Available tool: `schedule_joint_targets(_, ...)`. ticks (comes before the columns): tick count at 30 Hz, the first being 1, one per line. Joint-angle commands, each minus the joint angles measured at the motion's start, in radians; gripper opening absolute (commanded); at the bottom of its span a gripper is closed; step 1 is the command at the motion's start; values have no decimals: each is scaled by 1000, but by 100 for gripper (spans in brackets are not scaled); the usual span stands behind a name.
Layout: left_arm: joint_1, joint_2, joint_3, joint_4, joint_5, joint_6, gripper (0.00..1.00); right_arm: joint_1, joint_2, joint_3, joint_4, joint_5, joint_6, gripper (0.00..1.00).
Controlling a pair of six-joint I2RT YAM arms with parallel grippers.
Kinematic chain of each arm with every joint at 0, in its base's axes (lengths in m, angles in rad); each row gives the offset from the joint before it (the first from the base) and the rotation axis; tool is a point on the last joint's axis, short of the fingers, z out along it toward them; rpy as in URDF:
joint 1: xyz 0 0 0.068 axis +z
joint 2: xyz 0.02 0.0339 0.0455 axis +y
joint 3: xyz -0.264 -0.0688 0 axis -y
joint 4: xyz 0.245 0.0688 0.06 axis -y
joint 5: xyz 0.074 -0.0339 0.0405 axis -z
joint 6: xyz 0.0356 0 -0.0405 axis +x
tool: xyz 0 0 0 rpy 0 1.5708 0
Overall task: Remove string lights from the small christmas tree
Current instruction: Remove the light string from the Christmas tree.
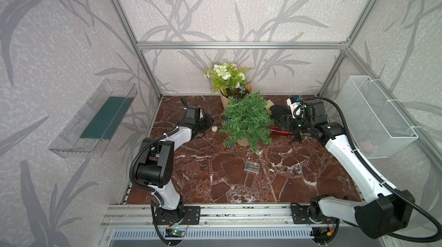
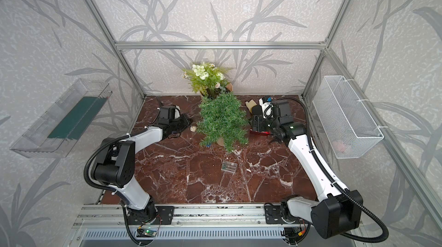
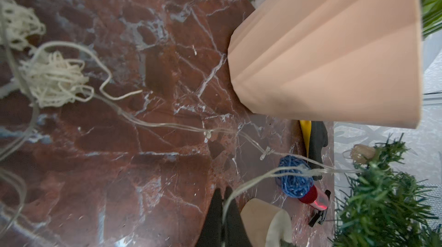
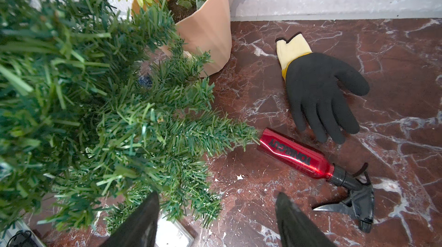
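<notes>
The small christmas tree (image 1: 247, 119) (image 2: 222, 119) stands mid-table on its beige base (image 3: 260, 219). The string lights trail off its left side. Cream woven balls (image 3: 52, 83) lie on the marble, and a blue ball (image 3: 295, 179) hangs by the branches (image 3: 382, 205). Their clear battery box (image 1: 251, 167) (image 2: 229, 166) lies in front of the tree. My left gripper (image 3: 223, 200) (image 1: 210, 122) is left of the tree, shut on the pale wire. My right gripper (image 4: 217, 195) is open at the tree's right side, one finger under low branches (image 4: 83, 102), and holds nothing.
A potted white-flowered plant (image 1: 230, 78) in a tan wrap (image 3: 334, 54) stands close behind the tree. A black and yellow glove (image 4: 320, 95) and a red spray bottle (image 4: 294, 155) lie right of the tree. A clear tray (image 1: 95, 119) and a wire basket (image 1: 373, 116) hang on the side walls.
</notes>
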Motion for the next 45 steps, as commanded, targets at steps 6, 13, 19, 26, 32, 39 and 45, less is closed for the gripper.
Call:
schedule_joint_targets(6,-2,-128,-89,-151,-50,13,0,-3,-30,-19,3,9,-14,75)
schedule_joint_targets(13,-10,-283,-207,-220,-104,21,0,-2,-51,-29,-6,13,-23,75)
schedule_joint_targets(19,-10,-383,-247,-287,-148,42,0,-3,-70,-39,-4,8,-22,75)
schedule_joint_targets(26,-10,-399,-204,-334,-172,107,51,-2,-96,-39,-22,9,-33,75)
schedule_joint_targets(32,-11,-463,-142,-376,-246,225,77,-4,-124,-34,-47,30,-59,75)
schedule_joint_targets(39,-9,-435,-28,-354,-177,366,88,-4,-118,-34,-50,25,-63,76)
schedule_joint_targets(45,-8,-298,-24,-185,-57,392,88,-4,-108,-37,-40,24,-59,76)
